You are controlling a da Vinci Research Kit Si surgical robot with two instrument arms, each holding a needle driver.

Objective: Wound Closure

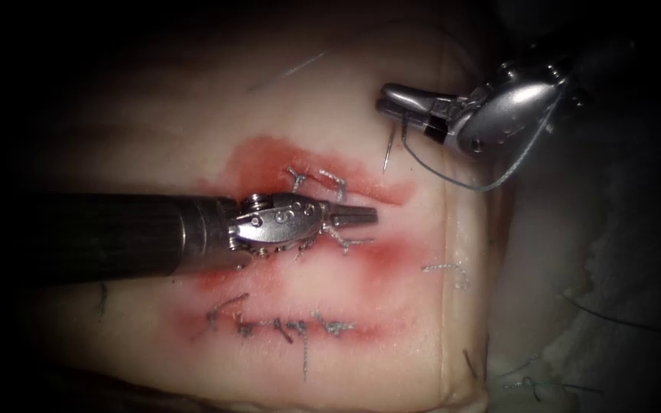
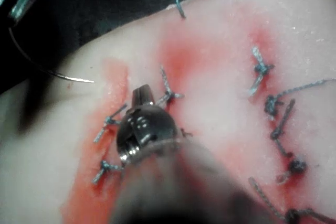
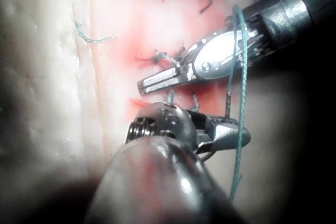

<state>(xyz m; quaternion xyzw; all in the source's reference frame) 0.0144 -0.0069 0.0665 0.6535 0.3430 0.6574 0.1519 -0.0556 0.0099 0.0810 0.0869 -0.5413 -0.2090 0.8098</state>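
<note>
Tissue is occupying the middle of the endoscope view, and its right edge is running down the view just right of the stitched lines. Bare pale surface is lying open toward its far-left corner, above the left tool's shaft. The left tool is entering from the left and lying flat along the upper stitched cut, with red fluid spreading above and below it. Its jaws are pressed together and are gripping nothing; the tips are resting just over the knotted stitches on that cut. In the left wrist view the same tool is sitting between two rows of knots, and the needle is showing as a thin dark arc well apart from it, its point reaching in over the tissue. A lower stitched line is running near the tissue's front edge, with a clear band of unstitched surface between the two lines. The right tool is hanging above the tissue's far-right corner, well apart from the left tool. Its jaws are clamped on the needle near the thread end of its curve; the point is hanging downward, free of the tissue. Thread is looping from the needle out past the right edge. In the right wrist view the thread is crossing in front of the left tool.
</note>
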